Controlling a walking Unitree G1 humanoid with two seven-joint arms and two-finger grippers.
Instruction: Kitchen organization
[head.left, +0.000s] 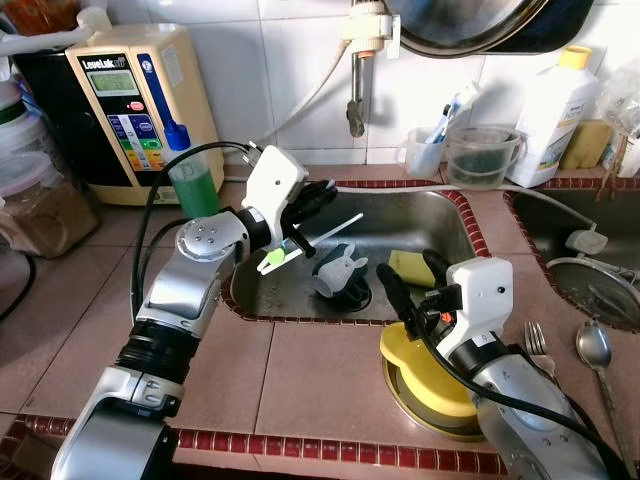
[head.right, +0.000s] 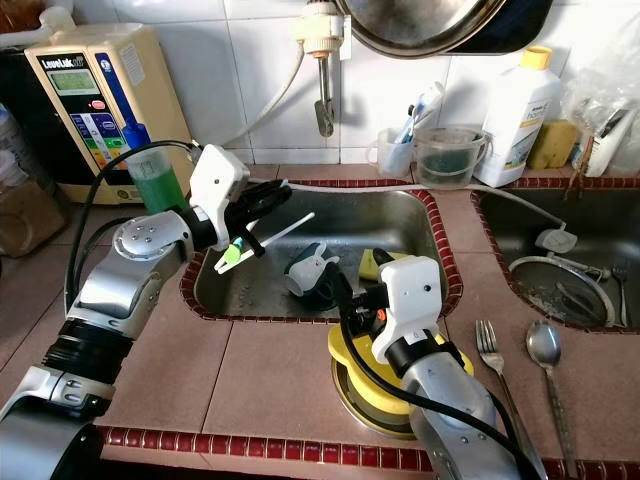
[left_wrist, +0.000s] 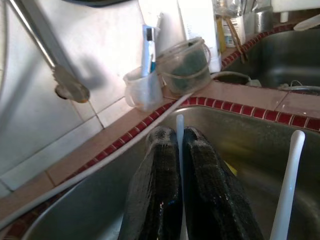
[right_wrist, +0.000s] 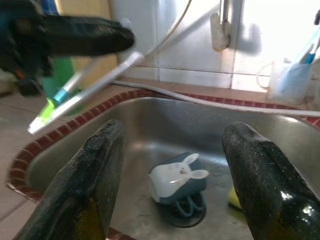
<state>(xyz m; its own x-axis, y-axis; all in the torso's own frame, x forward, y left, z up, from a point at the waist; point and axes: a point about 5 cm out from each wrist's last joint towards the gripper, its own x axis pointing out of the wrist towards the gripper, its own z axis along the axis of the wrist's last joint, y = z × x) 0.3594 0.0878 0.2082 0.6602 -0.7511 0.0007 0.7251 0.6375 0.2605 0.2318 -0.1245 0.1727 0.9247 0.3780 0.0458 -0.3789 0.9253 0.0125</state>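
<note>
Nearest us, our right pincer (head.left: 405, 275) hangs wide apart above the yellow bowl (head.left: 425, 385) on the tabletop (head.left: 310, 370) at five o'clock. Farther, at ten o'clock, our left pincer (head.left: 318, 198) clamps two toothbrushes (head.left: 305, 240) over the sink (head.left: 400, 215), above the rabbit cup (head.left: 335, 275).
</note>
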